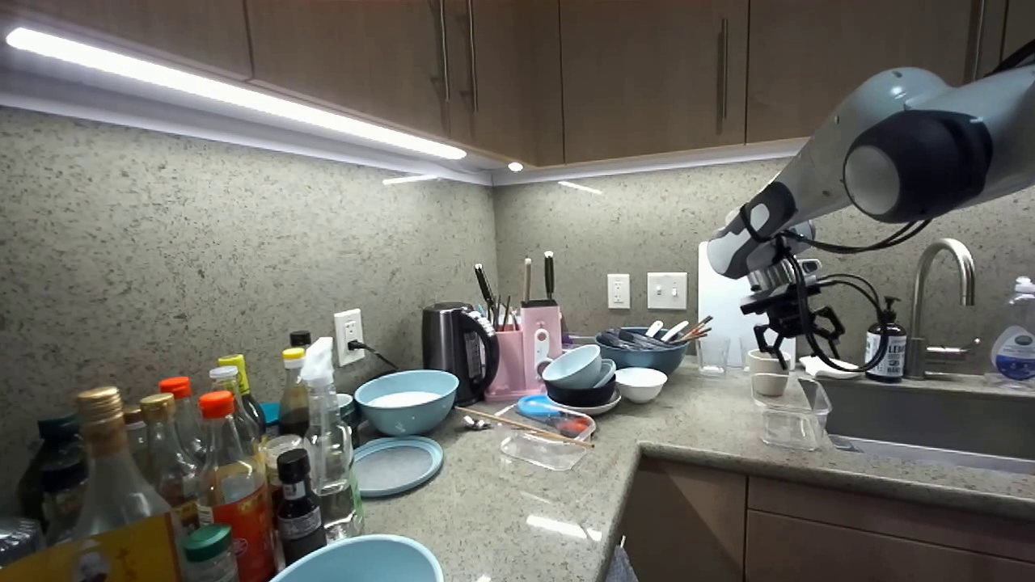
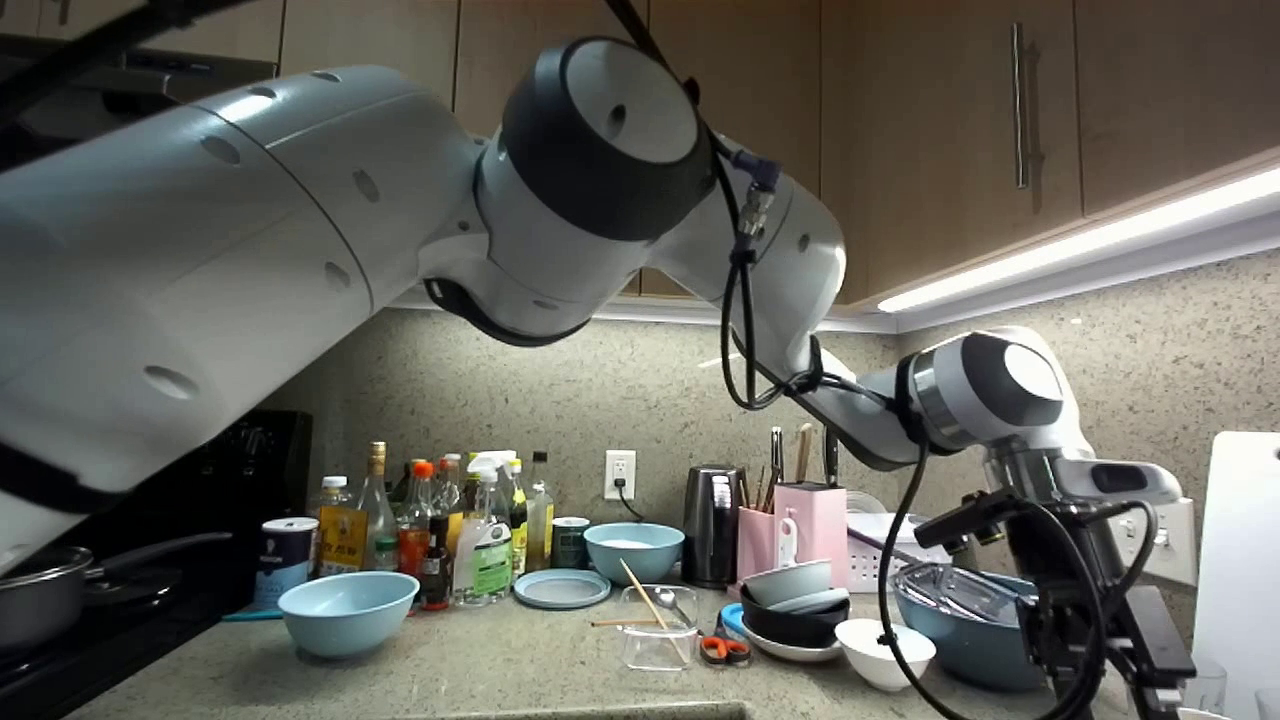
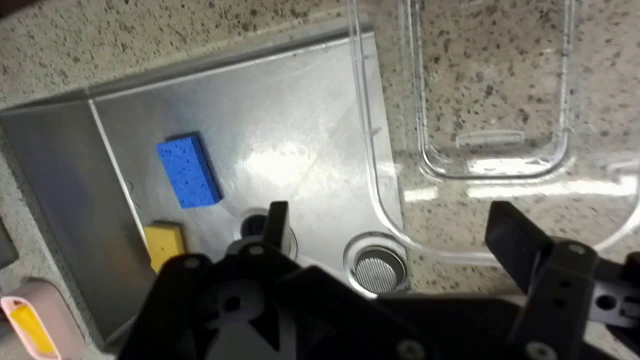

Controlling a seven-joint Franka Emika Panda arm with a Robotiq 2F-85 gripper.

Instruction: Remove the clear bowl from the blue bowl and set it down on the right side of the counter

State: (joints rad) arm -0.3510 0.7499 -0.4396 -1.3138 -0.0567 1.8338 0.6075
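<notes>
A deep, see-through container (image 1: 788, 428) with rounded corners stands on the counter (image 1: 501, 509) beside the sink. In the wrist view the container (image 3: 495, 175) overlaps the sink edge. Its rim looks squarish, so I cannot tell whether it is the clear bowl; no round clear bowl shows elsewhere. My gripper (image 1: 807, 354) is above and behind the container. In the wrist view its fingers (image 3: 390, 212) are wide apart with nothing held; one lies over the rim's line. The blue bowl (image 2: 348, 612) stands near the bottles, also cut off in an exterior view (image 1: 360, 562); its visible inside shows only blue.
A smaller-looking pale-blue bowl (image 1: 407, 404) holds something white. A shallow clear dish (image 1: 542, 444) has chopsticks across it. Stacked bowls (image 1: 578, 376), a white bowl (image 1: 641, 385), a cup (image 1: 768, 373), a soap bottle (image 1: 886, 347) and the tap (image 1: 954, 267) stand around the sink (image 3: 300, 90).
</notes>
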